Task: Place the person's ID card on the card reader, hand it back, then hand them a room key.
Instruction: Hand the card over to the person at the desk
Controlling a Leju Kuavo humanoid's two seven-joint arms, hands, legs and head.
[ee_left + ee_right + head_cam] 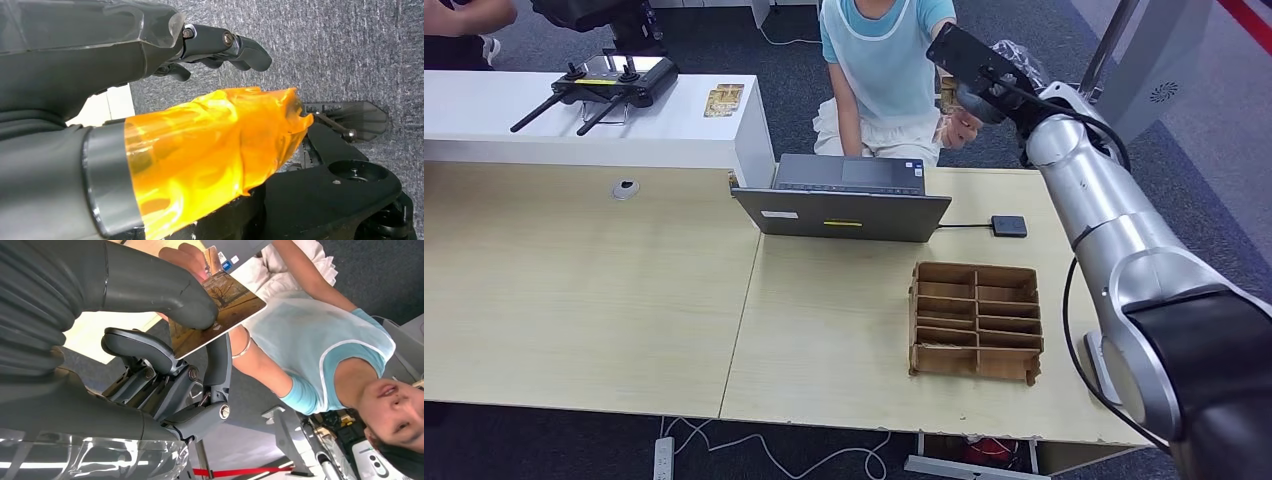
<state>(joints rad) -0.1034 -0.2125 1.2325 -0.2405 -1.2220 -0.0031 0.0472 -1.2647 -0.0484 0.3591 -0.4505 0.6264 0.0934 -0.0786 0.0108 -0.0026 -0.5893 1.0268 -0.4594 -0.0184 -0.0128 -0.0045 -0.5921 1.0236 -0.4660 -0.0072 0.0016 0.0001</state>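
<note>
Reaching across the counter (844, 330) toward the person (879, 70), with the right hand (165, 335) pinching a card (220, 315) between thumb and fingers while the person's hand (187, 257) grips the card's far end. Probably a handover, direction unclear from these pictures. Best done by holding steady, keeping the pinch firm until the other grip clearly gives or takes, then moving along the card's plane without twisting.

From the head view, seen: card reader (1009, 226) lying well apart on the counter beside the laptop (849, 200), and a wooden tray (976, 320) nearer. From the right wrist view, shown instead: the shared grip itself. Left hand (220, 47) hanging over carpet, holding nothing, fingers loosely curled.
</note>
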